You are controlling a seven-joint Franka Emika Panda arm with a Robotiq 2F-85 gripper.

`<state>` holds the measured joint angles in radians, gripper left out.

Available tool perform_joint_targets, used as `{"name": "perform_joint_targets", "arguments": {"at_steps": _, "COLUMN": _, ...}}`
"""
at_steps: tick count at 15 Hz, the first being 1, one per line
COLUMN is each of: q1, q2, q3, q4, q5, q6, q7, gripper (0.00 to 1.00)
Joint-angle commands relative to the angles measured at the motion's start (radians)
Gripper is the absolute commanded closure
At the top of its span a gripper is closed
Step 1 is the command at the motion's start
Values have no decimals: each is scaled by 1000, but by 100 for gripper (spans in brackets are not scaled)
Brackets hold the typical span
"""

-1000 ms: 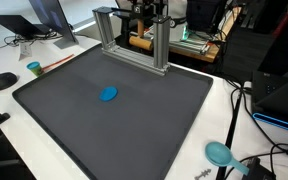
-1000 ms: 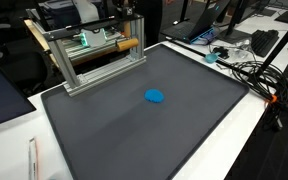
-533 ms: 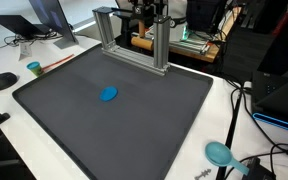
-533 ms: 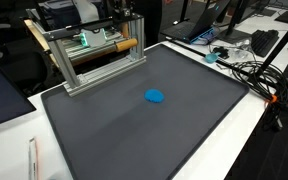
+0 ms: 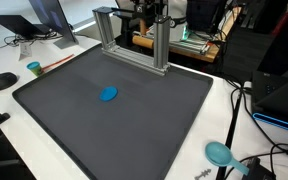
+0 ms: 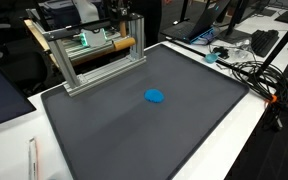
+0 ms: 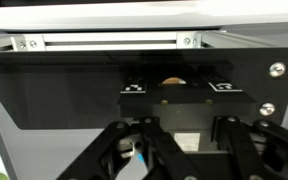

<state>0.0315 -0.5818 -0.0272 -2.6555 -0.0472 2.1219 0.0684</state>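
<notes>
hovering at the metal frame | my end effector faces a black panel | wooden rod near | wide or narrow: cannot tell

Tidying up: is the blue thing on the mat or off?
On: the blue thing lies inside the mat edges in both exterior views.

Your gripper is all black. Its two fingers are made of flat, angled link bars with rounded joints.
</notes>
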Motion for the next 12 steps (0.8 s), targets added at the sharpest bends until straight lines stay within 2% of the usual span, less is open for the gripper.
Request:
{"name": "perform_joint_targets", "arguments": {"at_steps": 1, "q1": 14, "q2": -51, "q3": 13, "q4": -64, "q5": 57, "q6": -8, "q7": -17, "gripper": 78}}
{"name": "perform_joint_targets", "arguments": {"at_steps": 5, "q1": 13, "q2": -65, "q3": 16, "q4": -70, "q5": 55, "q6": -12, "q7": -15, "gripper": 78}}
{"name": "perform_joint_targets", "arguments": {"at_steps": 7, "q1": 13, "q2": -70, "q3": 16, "q4": -70, "q5": 51, "q6": -16, "q7": -20, "gripper": 28}}
{"name": "perform_joint_targets", "arguments": {"at_steps": 9, "q1": 15, "q2": -75, "q3": 21, "q4": -71, "q5": 48, "q6": -21, "q7": -22, "gripper": 22}}
{"name": "perform_joint_targets", "arguments": {"at_steps": 12, "q1": 16, "q2": -84, "q3": 36, "q4": -75, "q5": 44, "q6": -32, "q7": -10, "gripper": 0}}
